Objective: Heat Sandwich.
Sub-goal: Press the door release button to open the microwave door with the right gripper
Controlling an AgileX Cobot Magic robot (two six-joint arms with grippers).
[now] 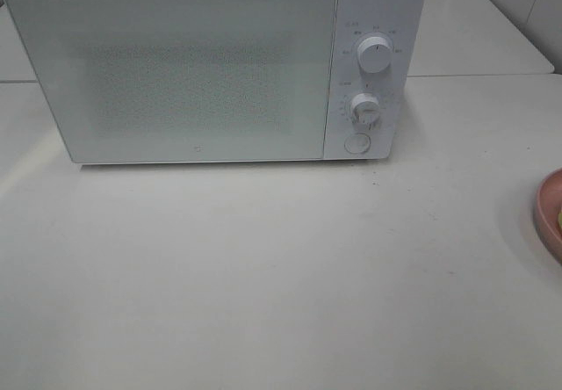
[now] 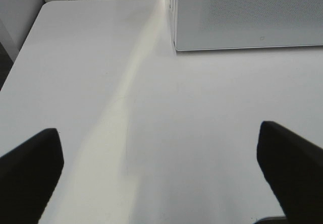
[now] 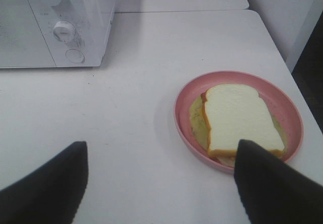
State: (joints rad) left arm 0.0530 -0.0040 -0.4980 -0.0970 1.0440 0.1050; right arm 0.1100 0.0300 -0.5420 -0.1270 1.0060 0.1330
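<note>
right wrist view: my right claw (image 3: 159,148) gapes wide, empty, above the smooth white table (image 3: 126,98); the sandwich (image 3: 237,115), flat white bread with tan crust, lies on a round pink plate (image 3: 282,90). my left claw (image 2: 159,133) is spread wide too, empty.

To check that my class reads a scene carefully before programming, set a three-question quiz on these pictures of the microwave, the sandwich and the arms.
1. True or false: the microwave has its door closed.
2. The sandwich lies: A) on the pink plate; B) on the bare table; C) inside the microwave.
3. Fill in: the left end effector and the right end effector are both ____, holding nothing.
Key: 1 true; 2 A; 3 open.
</note>
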